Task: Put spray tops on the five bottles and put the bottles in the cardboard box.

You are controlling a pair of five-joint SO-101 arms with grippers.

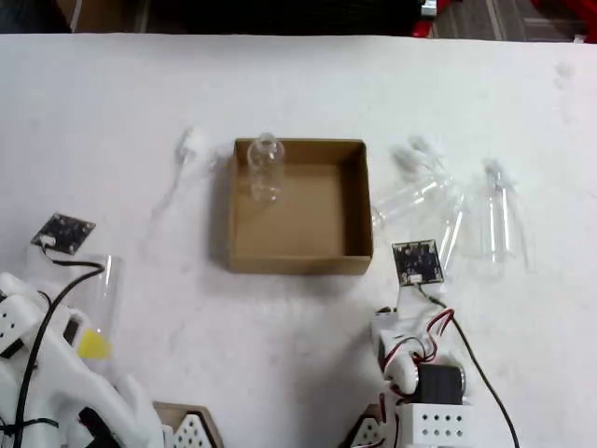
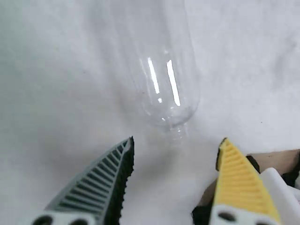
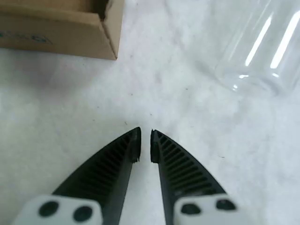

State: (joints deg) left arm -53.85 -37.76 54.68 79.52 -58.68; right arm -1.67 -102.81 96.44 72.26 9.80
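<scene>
Noted left gripper (image 2: 177,139) spread wide and empty near the surface's near-left corner, poised just short of a clear bottle (image 2: 164,70) lying on its side, bare neck turned toward the jaws. Judged a line-up for a grasp, probably to carry it toward a spray top; not yet gripped. Logged right gripper (image 3: 145,130) nearly closed, a mere slit between the tips, holding nothing, hanging over bare surface just off the near-right corner of the cardboard box (image 1: 298,259). Judged idle, and too narrow as set for any bottle. Found the box mid-surface, open side up, with a boxed bottle (image 1: 265,168) in its far-left corner; cannot tell whether capped. Counted one spray top (image 1: 193,143), dip tube trailing, beside the box's far-left corner on the side toward the left edge. Marked several loose bottles (image 1: 494,219) lying between the box and the right edge, with more spray tops (image 1: 420,149) just beyond toward the far edge; hard to separate, clear on white. Expect rolling from anything round, smooth and lying flat under a one-sided push. Flagged the box walls as the nearest obstacle to a right-arm reach for the left-hand spray top.
</scene>
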